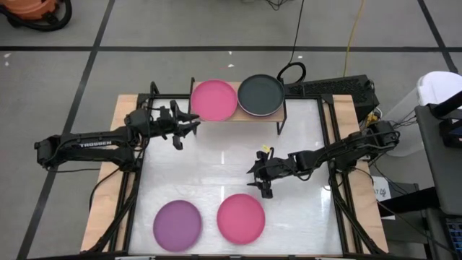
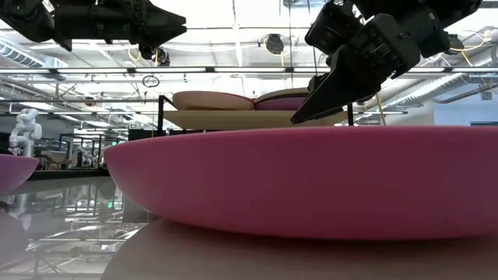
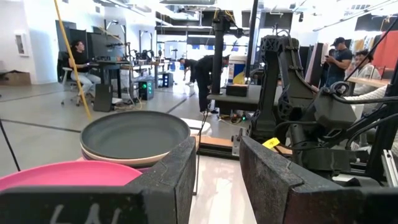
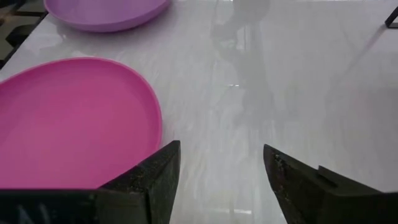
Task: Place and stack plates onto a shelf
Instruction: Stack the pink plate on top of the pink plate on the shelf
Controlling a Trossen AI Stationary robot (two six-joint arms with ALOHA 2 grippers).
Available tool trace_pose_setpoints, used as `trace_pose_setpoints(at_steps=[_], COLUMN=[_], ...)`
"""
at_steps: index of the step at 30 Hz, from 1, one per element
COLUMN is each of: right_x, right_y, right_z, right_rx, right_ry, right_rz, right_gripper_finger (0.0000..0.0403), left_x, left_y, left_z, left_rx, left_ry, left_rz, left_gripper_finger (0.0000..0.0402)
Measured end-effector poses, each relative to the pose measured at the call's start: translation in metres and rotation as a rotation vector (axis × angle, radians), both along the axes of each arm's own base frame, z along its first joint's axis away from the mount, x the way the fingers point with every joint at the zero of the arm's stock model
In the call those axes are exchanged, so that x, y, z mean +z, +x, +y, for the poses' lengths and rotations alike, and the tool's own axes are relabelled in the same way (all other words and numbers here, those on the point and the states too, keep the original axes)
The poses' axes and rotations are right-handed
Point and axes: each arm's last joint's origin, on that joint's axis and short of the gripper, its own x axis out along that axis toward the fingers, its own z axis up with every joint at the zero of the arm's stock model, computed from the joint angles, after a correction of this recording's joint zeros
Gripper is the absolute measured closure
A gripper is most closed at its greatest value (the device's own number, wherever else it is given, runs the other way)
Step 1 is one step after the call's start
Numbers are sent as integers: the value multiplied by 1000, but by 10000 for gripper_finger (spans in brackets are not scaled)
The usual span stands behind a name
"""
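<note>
While spread and empty, right hand (image 1: 258, 182) above the pink plate (image 1: 241, 217) on the counter (image 1: 216, 173), left hand (image 1: 189, 127) spread beside the shelf (image 1: 278, 115).

High view: overhead, straight down, whole table (image 1: 231, 162) framed. Low view: table-top level, pressed close behind magenta plate (image 2: 311, 183), filling lower frame. Wrist views: forward past own fingers. Same magenta plate (image 4: 74, 124) shared by high, low, right wrist views.
</note>
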Motion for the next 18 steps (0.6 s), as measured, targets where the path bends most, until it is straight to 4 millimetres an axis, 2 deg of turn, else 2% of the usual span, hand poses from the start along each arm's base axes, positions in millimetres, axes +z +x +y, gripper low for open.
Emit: trace_pose_setpoints(at_steps=[18], right_x=[-2], right_y=[1], right_z=[1], right_rx=[-12], right_ry=[24], right_rz=[4], right_gripper_finger=[193], left_x=[0], left_y=[0], left_z=[1], left_rx=[19], left_ry=[-1], left_rz=[0], left_gripper_finger=[273])
